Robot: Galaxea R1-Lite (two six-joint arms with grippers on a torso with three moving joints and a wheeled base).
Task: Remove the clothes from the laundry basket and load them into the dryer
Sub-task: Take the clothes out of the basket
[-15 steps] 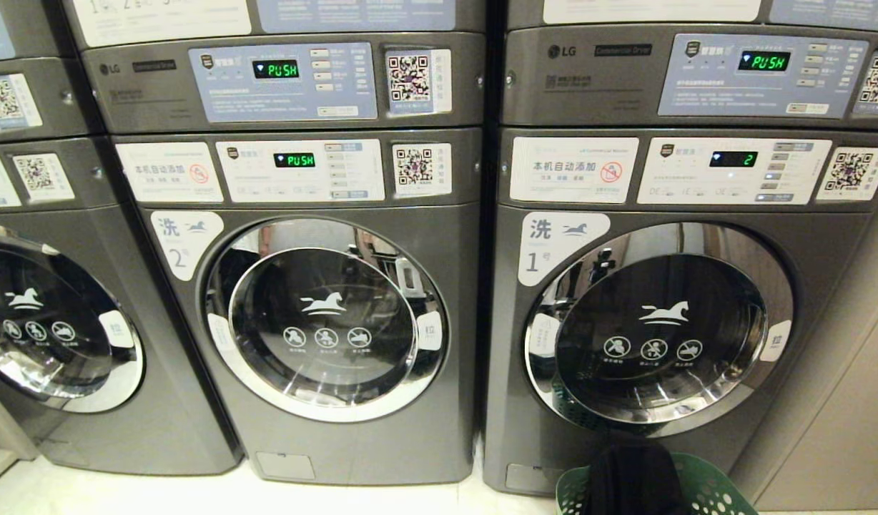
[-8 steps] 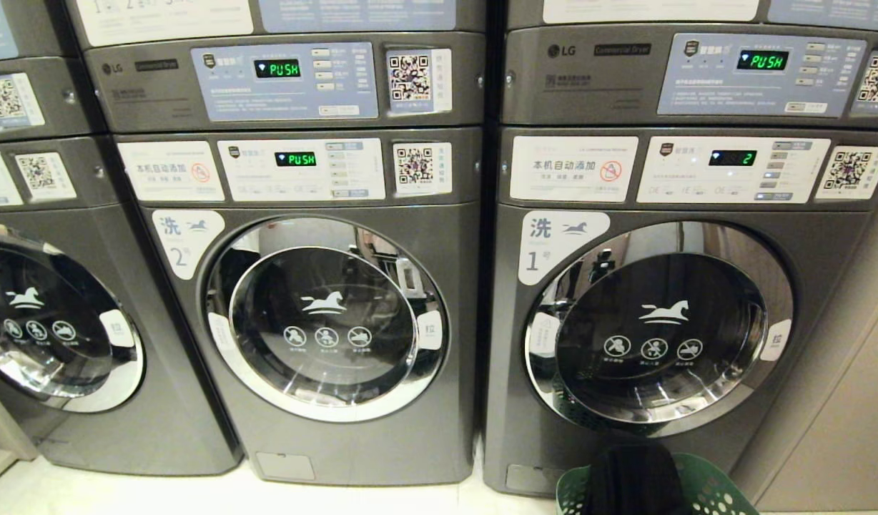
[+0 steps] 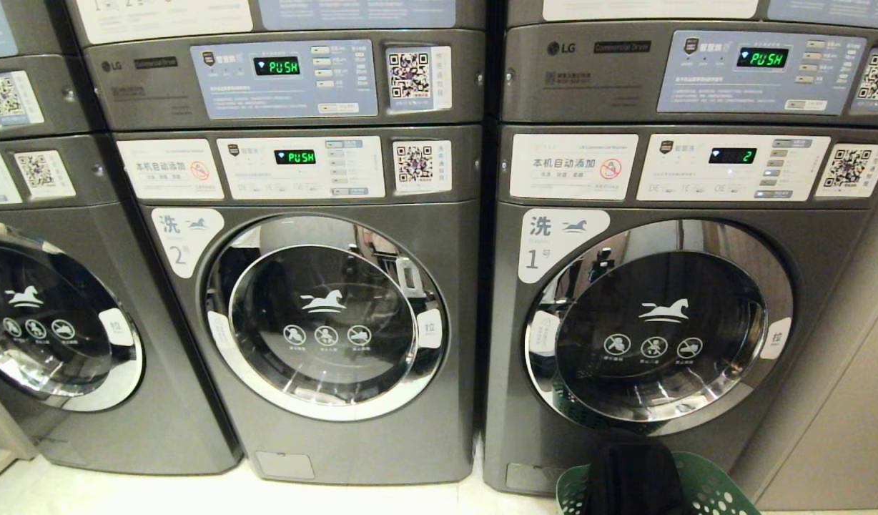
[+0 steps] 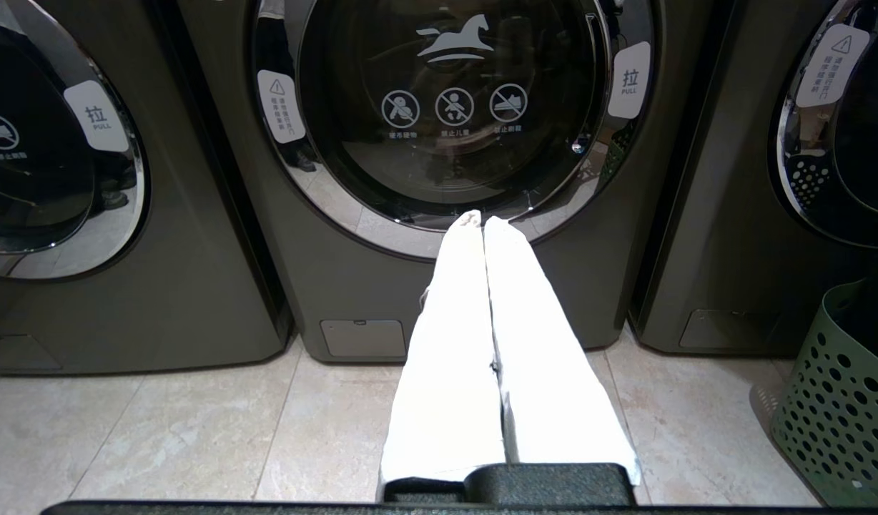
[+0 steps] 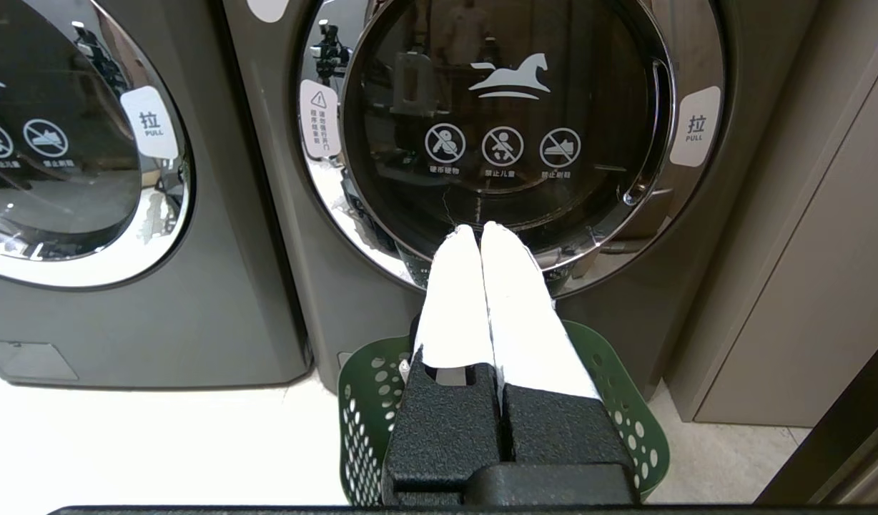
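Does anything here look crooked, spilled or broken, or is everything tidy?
Nothing stands out. The machine doors are shut, the green laundry basket stands upright on the floor before machine 1 with dark clothes inside, and nothing is spilled.

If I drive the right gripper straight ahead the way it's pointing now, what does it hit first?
Most likely the closed round door of machine number 1, near its lower rim. The right gripper, fingers shut and empty, points there above the green laundry basket; how far off the door is remains unclear.
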